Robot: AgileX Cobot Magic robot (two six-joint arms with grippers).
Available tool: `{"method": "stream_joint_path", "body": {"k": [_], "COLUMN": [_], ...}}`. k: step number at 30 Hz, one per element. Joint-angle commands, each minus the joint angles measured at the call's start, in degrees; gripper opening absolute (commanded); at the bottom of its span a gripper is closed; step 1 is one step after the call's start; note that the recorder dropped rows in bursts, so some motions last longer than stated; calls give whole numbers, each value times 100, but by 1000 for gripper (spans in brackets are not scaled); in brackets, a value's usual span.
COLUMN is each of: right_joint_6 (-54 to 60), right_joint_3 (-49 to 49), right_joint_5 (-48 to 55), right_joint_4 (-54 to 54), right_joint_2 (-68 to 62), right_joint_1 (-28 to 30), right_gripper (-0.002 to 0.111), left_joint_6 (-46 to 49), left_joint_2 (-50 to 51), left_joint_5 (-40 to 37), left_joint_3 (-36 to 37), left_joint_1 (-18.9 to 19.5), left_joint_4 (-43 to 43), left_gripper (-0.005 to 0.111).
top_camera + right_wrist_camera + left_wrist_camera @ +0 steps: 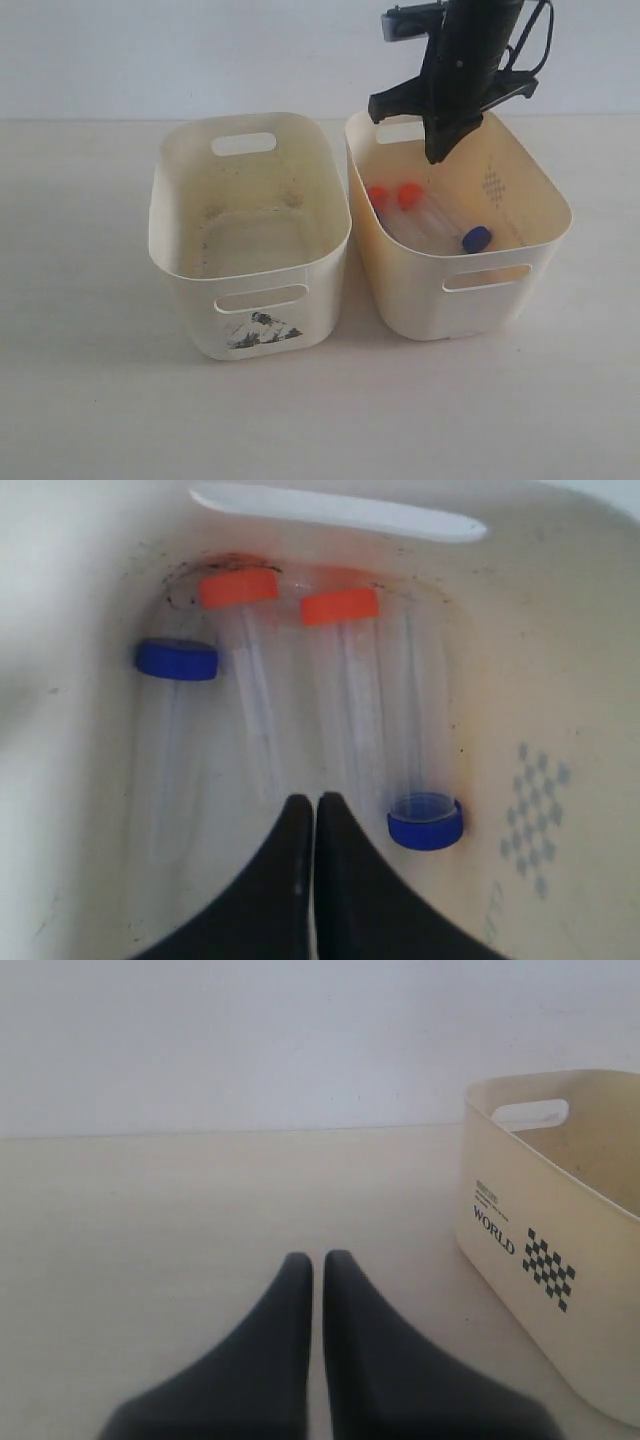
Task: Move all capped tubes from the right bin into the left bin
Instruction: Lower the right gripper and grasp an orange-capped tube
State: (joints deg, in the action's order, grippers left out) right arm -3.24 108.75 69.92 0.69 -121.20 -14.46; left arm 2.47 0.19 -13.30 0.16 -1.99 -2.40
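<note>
Over the right bin (400,270), your right hand (315,800) is hanging with its fingers pressed together on nothing. All four capped tubes (345,700) are lying on the floor below it: one blue cap (425,820) just beside the tips, the other blue cap (177,659) farther off, the two orange caps (238,586) resting by the far wall. The left bin (200,300) is sitting with no tube in it, so you are looking at four transfers not yet made, while your left hand (312,1258) is waiting over the worktop (150,1220), fingers together and holding nothing.
</note>
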Motion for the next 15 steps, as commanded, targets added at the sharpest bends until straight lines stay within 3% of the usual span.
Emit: {"method": "stream_joint_path", "body": {"k": [1,15], "right_joint_6": [-27,-78], "right_joint_3": [-9,-9], "right_joint_5": [5,5], "right_joint_4": [108,354], "right_joint_2": [-193,-274], "right_joint_1": [3,3], "right_gripper": [0,0], "left_joint_6": [-48,-48], "left_joint_2": [-19,-19], "left_joint_5": [37,37], "left_joint_3": [-16,-16], "left_joint_1": [5,5], "left_joint_4": [10,10], "left_gripper": [4,4]}}
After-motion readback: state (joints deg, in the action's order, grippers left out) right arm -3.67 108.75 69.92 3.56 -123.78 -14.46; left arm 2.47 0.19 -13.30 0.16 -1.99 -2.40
